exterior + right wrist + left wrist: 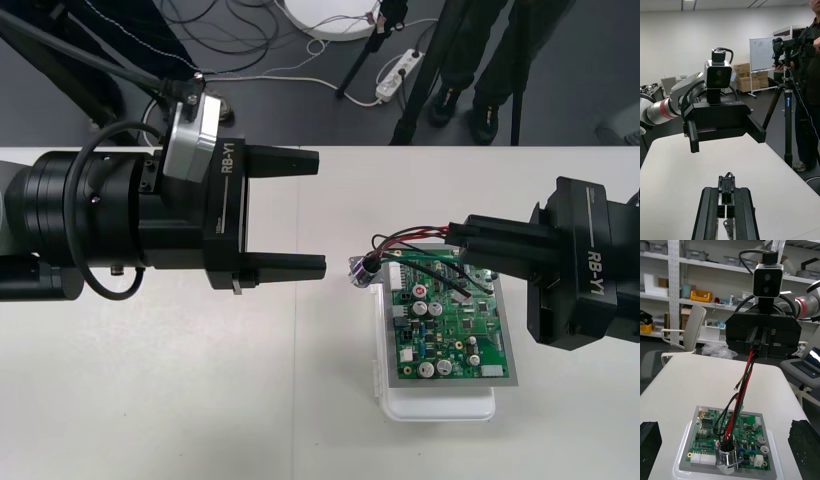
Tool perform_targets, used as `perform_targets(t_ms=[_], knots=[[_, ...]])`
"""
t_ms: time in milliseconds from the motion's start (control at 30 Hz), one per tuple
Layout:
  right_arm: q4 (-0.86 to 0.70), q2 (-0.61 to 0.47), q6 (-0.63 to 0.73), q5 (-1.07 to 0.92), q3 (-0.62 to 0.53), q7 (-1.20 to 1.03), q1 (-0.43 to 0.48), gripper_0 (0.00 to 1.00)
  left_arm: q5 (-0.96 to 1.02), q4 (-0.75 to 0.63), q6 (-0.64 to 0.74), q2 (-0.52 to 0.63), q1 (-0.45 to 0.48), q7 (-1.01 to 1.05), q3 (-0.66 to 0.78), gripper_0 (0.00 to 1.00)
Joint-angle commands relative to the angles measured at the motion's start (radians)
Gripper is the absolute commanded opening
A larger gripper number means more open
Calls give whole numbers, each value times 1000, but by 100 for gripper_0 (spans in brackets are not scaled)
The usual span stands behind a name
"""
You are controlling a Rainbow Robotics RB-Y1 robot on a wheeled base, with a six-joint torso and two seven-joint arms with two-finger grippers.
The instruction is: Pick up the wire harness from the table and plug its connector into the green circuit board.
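Now the risk: the right gripper (452, 240) is clamped tight on the wire harness (410, 236) by its plug (727, 191), and the trailing socket (362, 270) could snag on the green circuit board (470, 320) at centre-right of frame, tugging the plug askew. The left gripper (320, 212), fingers spread wide and empty, hovers just left of the socket.

Lab, storage shelves (707, 263), whiteboard (762, 52), camera tripod (788, 112), cardboard boxes (744, 80)
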Motion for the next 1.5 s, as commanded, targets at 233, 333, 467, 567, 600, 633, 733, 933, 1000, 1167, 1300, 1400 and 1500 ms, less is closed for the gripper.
perform_targets(t_ms=[233, 333, 467, 567, 600, 633, 733, 933, 1000, 1167, 1300, 1400, 1500], knots=[[-56, 85, -7, 76, -37, -6, -8, 0, 129, -12, 150, 88, -11, -175, -111, 100], [-56, 114, -7, 107, -35, -3, -17, 0, 152, -12, 167, 83, -27, -176, -139, 100], [-56, 131, -7, 116, -21, 0, -18, 0, 172, -12, 180, 63, -48, -183, -164, 100], [-56, 131, -7, 116, 5, 8, -26, 0, 172, -12, 185, 54, -62, -186, -171, 100], [-56, 137, -7, 116, 9, 14, -26, 0, 172, -12, 185, 51, -68, -186, -171, 100], [-56, 140, -7, 116, 11, 17, -26, 0, 172, -12, 185, 50, -71, -187, -171, 100], [-54, 168, -16, 134, 14, 28, -28, 0, 175, -12, 185, 50, -85, -187, -176, 100], [-52, 208, -18, 143, 68, 38, -58, 0, 201, -12, 200, 51, -114, -192, -210, 100], [-49, 217, -15, 145, 86, 44, -66, 0, 203, -12, 202, 50, -123, -192, -217, 100], [-39, 251, -13, 150, 131, 61, -95, 0, 226, -12, 216, 50, -145, -192, -253, 100], [-34, 255, -12, 150, 137, 63, -101, 0, 243, -12, 220, 47, -154, -192, -276, 100], [-34, 255, -12, 150, 137, 63, -101, 0, 244, -12, 220, 45, -159, -195, -280, 100], [-36, 252, -12, 148, 137, 63, -101, 0, 246, -12, 220, 45, -166, -195, -280, 100]])
